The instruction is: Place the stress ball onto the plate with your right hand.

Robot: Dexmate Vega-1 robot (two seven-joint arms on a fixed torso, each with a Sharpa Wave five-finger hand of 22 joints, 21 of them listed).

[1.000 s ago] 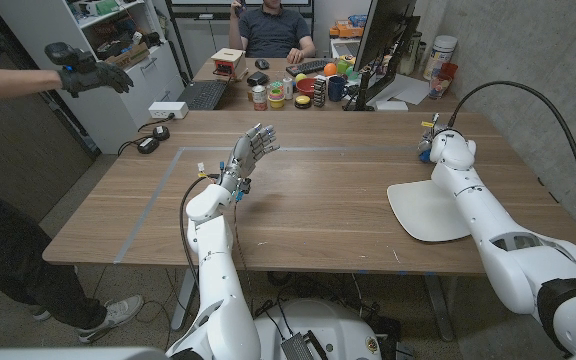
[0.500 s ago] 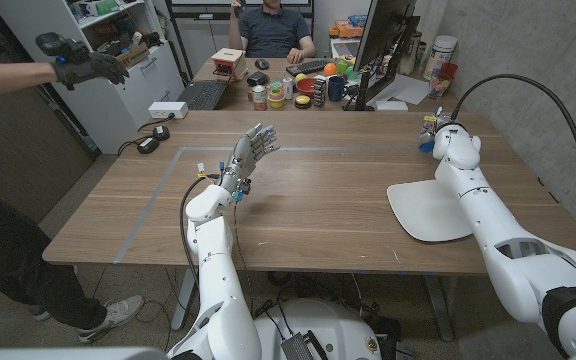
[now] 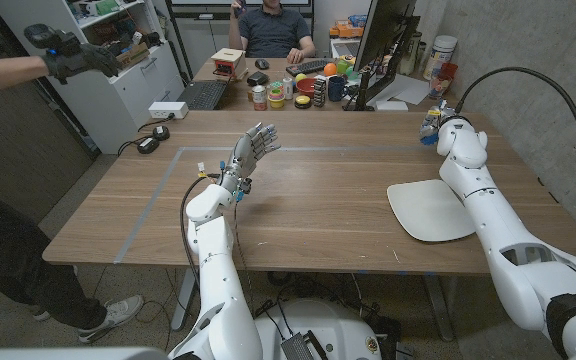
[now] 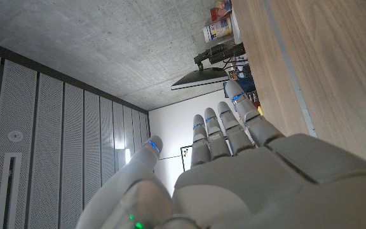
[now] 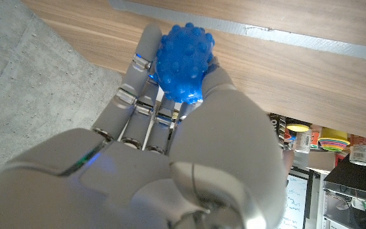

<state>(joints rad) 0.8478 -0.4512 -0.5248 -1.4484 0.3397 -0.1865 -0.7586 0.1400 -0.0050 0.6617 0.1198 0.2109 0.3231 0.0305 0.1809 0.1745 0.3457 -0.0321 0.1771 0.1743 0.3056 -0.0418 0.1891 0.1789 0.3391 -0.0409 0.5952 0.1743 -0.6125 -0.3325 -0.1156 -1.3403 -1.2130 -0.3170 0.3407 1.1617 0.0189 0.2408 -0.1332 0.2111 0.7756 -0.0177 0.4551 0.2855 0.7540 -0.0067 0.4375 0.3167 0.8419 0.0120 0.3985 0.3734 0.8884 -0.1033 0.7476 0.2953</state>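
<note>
The right hand (image 5: 170, 127) grips the blue knobbly stress ball (image 5: 183, 62) between its thumb and fingers (image 5: 142, 63), the ball sitting at the fingertips with the wooden table (image 5: 310, 70) beyond it. From the head camera this hand (image 3: 438, 122) is raised over the far right part of the table (image 3: 318, 190), with a bit of the blue ball (image 3: 428, 127) showing at its edge; the arm runs back along the right side toward the near corner. The white plate (image 3: 430, 210) lies on the table near the right edge, on the robot's side of the hand and well apart from it, with nothing on it. The left hand (image 3: 252, 150) is held up above the middle of the table, fingers spread and straight, holding nothing; its wrist camera shows the palm side of the hand (image 4: 234, 165) with fingers (image 4: 224, 124) extended side by side. At the left edge a person's gloved hand (image 3: 68, 55) reaches in, and another person sits behind the cluttered far desk.
</note>
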